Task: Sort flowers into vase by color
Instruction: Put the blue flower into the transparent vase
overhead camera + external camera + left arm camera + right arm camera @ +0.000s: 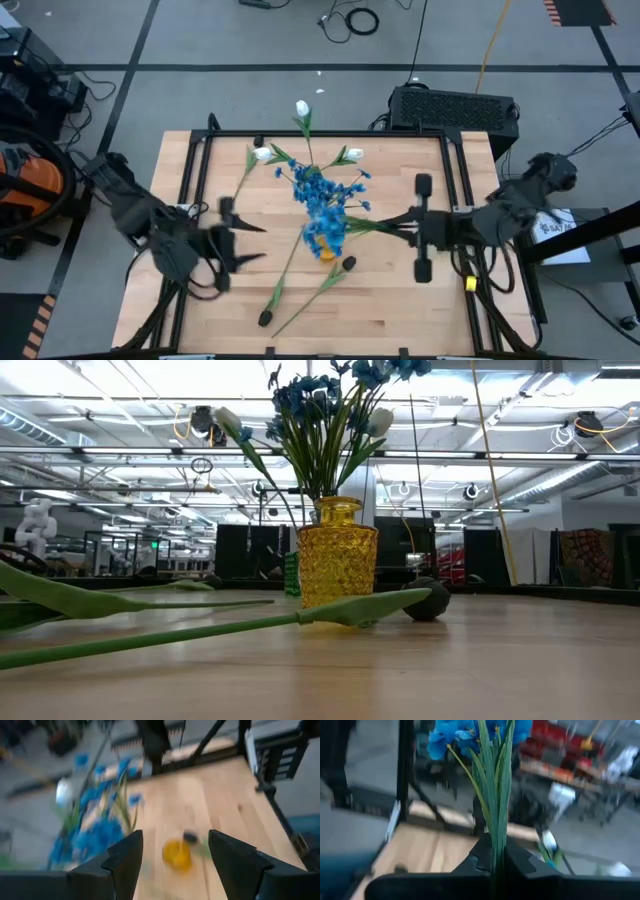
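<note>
Right claw [408, 222] clamped on a blue flower stem [370, 226], long axis pointing toward the yellow vase [324, 246]; left claw [240, 243] apart, opposite the vase.

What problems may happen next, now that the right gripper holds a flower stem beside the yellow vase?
1. The right gripper is shut on the blue flower stem; pushing it in may tip the yellow vase, still empty.
2. The loose stems on the table lie against the vase; the open left gripper could drag them and knock it.
</note>
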